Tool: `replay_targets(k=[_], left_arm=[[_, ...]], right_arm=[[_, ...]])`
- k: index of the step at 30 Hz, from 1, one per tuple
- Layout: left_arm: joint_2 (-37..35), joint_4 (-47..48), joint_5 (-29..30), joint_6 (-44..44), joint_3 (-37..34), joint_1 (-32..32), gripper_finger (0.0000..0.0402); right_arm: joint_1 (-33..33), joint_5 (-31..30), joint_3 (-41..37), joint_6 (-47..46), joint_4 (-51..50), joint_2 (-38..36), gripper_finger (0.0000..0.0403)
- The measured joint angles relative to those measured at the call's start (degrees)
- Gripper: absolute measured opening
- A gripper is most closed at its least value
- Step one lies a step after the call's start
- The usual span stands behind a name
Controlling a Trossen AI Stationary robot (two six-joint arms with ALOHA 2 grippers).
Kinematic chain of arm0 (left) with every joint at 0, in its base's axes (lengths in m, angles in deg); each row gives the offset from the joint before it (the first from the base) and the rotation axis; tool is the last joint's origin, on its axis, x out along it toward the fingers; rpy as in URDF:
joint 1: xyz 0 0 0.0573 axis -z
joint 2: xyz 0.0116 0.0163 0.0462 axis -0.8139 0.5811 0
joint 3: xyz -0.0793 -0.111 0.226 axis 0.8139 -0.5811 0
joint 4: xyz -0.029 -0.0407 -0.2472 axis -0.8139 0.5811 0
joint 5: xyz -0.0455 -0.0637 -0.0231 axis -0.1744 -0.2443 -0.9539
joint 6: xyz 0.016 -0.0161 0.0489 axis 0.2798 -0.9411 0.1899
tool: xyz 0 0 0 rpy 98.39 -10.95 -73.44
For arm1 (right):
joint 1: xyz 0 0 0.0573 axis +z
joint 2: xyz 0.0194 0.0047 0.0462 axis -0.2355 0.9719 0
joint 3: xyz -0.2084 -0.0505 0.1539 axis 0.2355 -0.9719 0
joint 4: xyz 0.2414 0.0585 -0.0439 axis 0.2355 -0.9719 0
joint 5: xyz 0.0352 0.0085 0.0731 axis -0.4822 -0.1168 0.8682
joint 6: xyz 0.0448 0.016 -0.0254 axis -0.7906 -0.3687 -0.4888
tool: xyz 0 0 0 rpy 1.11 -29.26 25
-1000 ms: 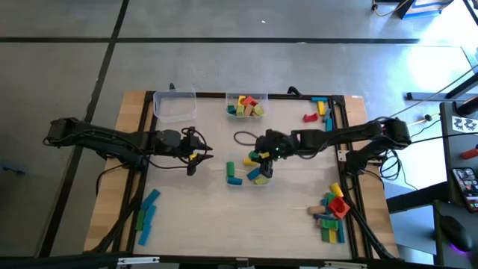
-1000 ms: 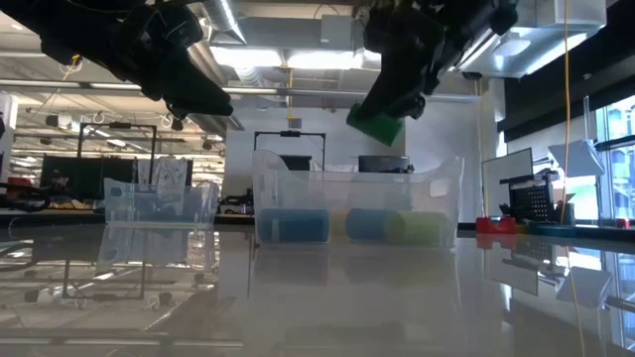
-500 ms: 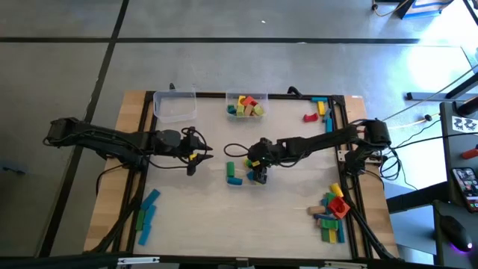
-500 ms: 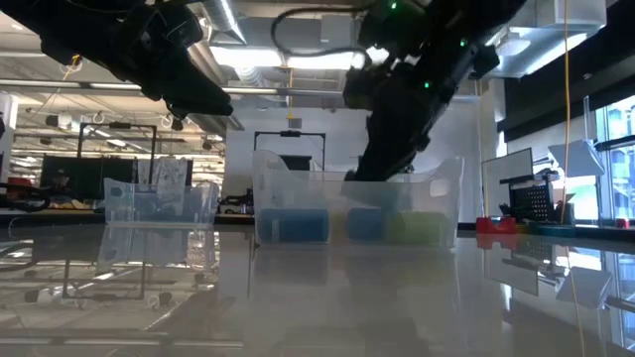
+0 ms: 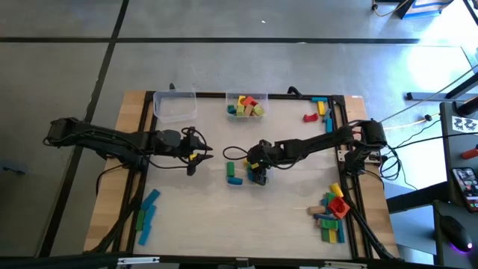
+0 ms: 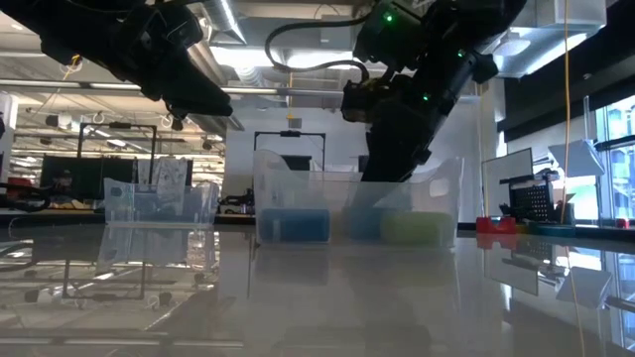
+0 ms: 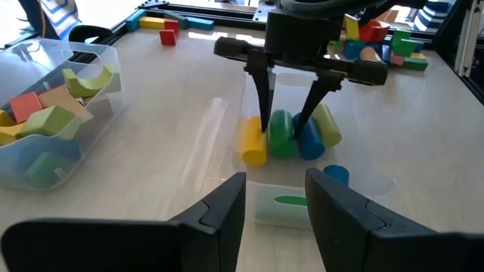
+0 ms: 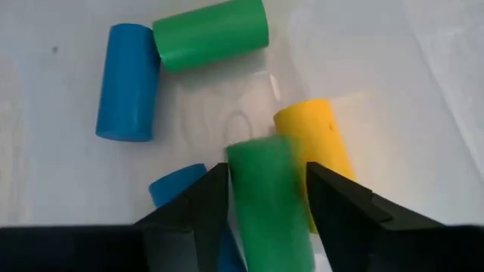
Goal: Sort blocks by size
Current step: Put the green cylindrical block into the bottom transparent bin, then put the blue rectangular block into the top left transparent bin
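Note:
A clear tub (image 5: pixel 263 184) stands mid-table. My right gripper (image 5: pixel 258 173) reaches down into it, seen from across the table in the left wrist view (image 7: pixel 283 130). Its fingers straddle a green cylinder block (image 7: pixel 281 140), blurred in the right wrist view (image 8: pixel 266 200). That block lies between a yellow cylinder (image 7: pixel 252 145) and a blue one (image 7: pixel 310 142). Another blue cylinder (image 8: pixel 128 83) and a green one (image 8: pixel 212 34) lie just to the left. My left gripper (image 5: pixel 196 157) hangs open and empty above the table's left-centre. My right gripper comes from above, slanting in from the table's right, with one finger (image 7: pixel 264 113) on each long side of the green cylinder (image 8: pixel 261 170). The cylinder lies low in the tub among the others. Whether the fingers touch it, I cannot tell.
An empty clear tub (image 5: pixel 174 106) and a tub of mixed blocks (image 5: pixel 246 106) stand at the far edge. Loose blocks lie at the near left (image 5: pixel 147 217), near right (image 5: pixel 332 217) and far right (image 5: pixel 317 112). A black cable (image 5: pixel 233 152) loops behind the right gripper.
My right gripper has gone down and a little toward the table's left, tipping steeper, into the middle tub. The green block it held high above the tub is now down among the cylinders there.

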Motion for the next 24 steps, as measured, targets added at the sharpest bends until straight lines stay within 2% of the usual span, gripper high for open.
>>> replay_targets(k=[10, 19, 24], left_arm=[[0.00, 0.02, -0.01, 0.01, 0.00, 0.67, 0.0131], [0.00, -0.46, -0.01, 3.39, 0.00, 0.67, 0.0131], [0.00, -4.56, -0.02, 5.23, 0.43, 0.57, 0.0143]], right_arm=[[0.00, -0.09, 0.00, -0.02, 0.19, -0.35, 0.0234], [3.54, -0.17, 5.86, 0.90, -4.45, -2.95, 0.0237], [6.49, -0.73, 8.33, 2.38, -3.03, -2.99, 0.0237]])
